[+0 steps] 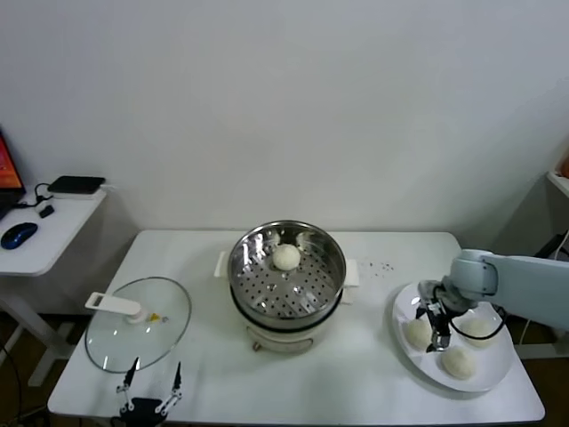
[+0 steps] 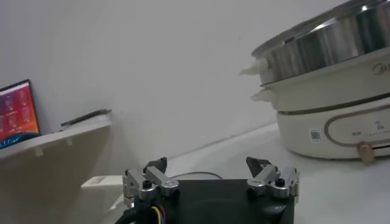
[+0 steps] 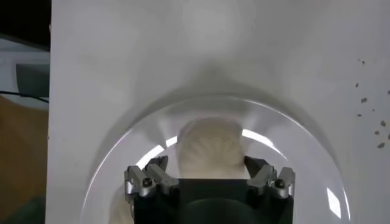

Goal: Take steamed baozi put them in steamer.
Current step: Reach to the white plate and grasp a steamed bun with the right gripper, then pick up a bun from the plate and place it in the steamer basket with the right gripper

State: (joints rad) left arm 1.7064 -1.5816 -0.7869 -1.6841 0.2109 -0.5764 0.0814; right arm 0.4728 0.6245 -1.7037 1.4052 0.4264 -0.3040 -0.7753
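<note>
The right claw [image 1: 436, 334] straddles a baozi [image 3: 210, 148] on the plate [image 1: 402, 313] beside the steamer [image 1: 286, 271], fingers spread either side, apparently ready to pinch; the left claw [image 1: 151, 391] waits spread.

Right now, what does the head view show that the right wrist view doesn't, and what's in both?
Only the head view shows the steamer with one baozi inside, the glass lid, the left gripper parked at the table's near edge, and two more buns on the plate. Only the right wrist view shows the pleats on the bun between the right gripper's fingers. Both show the white plate, that gripper and that bun.
</note>
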